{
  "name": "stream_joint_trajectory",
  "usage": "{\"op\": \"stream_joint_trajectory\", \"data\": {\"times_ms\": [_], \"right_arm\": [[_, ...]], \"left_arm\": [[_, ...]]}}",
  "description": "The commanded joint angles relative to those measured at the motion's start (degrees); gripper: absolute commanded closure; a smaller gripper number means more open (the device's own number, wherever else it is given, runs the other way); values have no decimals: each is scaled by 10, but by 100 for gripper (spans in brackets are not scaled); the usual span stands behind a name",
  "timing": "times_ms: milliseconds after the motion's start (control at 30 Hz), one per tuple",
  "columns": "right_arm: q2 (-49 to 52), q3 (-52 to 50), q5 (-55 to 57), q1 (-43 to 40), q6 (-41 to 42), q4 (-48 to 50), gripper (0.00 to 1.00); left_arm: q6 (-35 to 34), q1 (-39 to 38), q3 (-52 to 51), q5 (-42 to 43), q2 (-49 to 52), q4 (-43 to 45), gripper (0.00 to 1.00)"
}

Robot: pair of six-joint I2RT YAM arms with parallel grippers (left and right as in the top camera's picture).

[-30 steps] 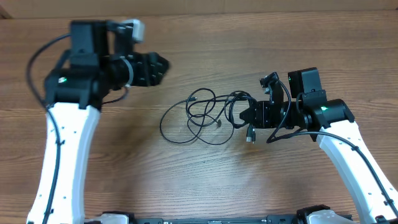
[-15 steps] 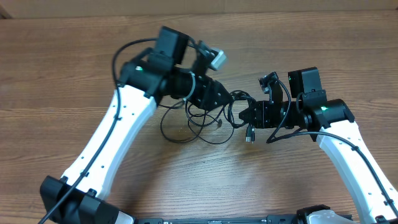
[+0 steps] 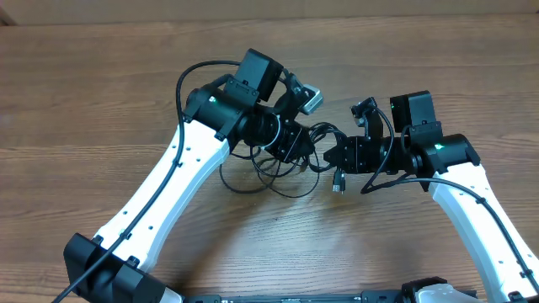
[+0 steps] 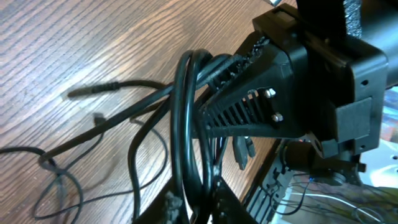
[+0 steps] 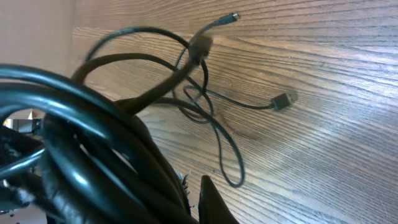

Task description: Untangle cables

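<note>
With the right gripper (image 3: 333, 156) clamped on the cables (image 4: 180, 124) and the left gripper (image 3: 298, 147) pinching a loop just beside it, the left one should pull away slowly.

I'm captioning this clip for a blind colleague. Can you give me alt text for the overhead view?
Two white robot arms meet over a tangle of thin black cables on a wooden table. The right gripper is shut on one end of the bundle; the left gripper reaches into the loops just beside it.
</note>
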Motion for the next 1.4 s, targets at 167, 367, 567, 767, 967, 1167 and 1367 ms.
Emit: {"op": "stream_joint_trajectory", "data": {"times_ms": [167,367,567,767,967,1167,1367], "right_arm": [[1,9,-4,-1,-5,-2,96],[1,9,-4,-1,-5,-2,96],[1,9,-4,-1,-5,-2,96],[1,9,-4,-1,-5,-2,96],[1,9,-4,-1,-4,-2,96],[1,9,-4,-1,-4,-2,96],[1,9,-4,-1,-4,-2,96]], "left_arm": [[9,26,15,-49,-3,-35,85],[9,53,21,-59,-29,-57,70],[31,56,21,-68,-53,-59,75],[30,57,21,-73,-58,-60,52],[68,45,20,-73,-54,-88,42],[135,22,-1,-78,-42,-99,35],[166,-7,-36,-80,-31,-94,34]]}}
